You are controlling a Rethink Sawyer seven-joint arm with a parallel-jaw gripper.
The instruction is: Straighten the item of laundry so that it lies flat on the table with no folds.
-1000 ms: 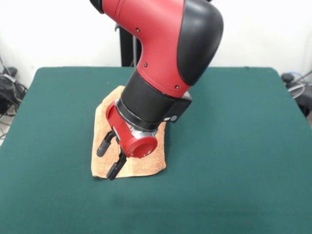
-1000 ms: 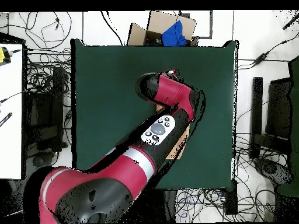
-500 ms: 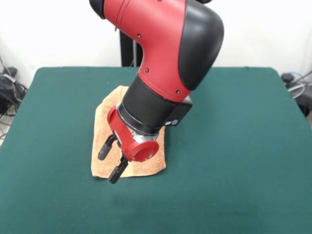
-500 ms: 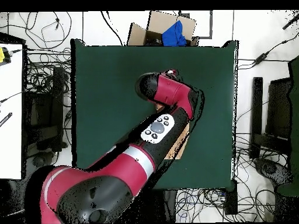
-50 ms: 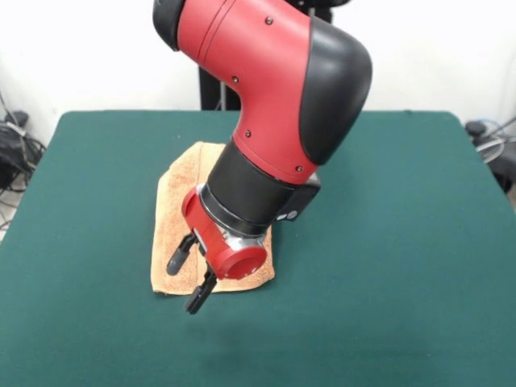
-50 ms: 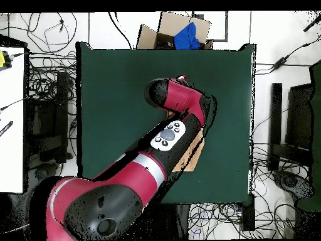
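Note:
The item of laundry (image 5: pixel 172 201) is an orange-tan towel lying left of the middle of the green table (image 5: pixel 403 242). It looks folded into a narrow rectangle, and the arm covers its right part. My gripper (image 5: pixel 188 280) hangs open, tilted, over the towel's near edge; one fingertip is above the cloth and the other is just past the near hem. Nothing is between the fingers. In the overhead view the arm hides the gripper, and only a strip of the towel (image 6: pixel 192 157) shows beside it on the table (image 6: pixel 113 94).
A cardboard box holding blue cloth (image 6: pixel 182 34) stands off the table's far edge in the overhead view. Cables lie on the floor round the table. A white surface (image 6: pixel 11 125) sits at the left edge.
The arm has shifted slightly, carrying the open gripper a little toward the towel's near edge. The towel has not moved.

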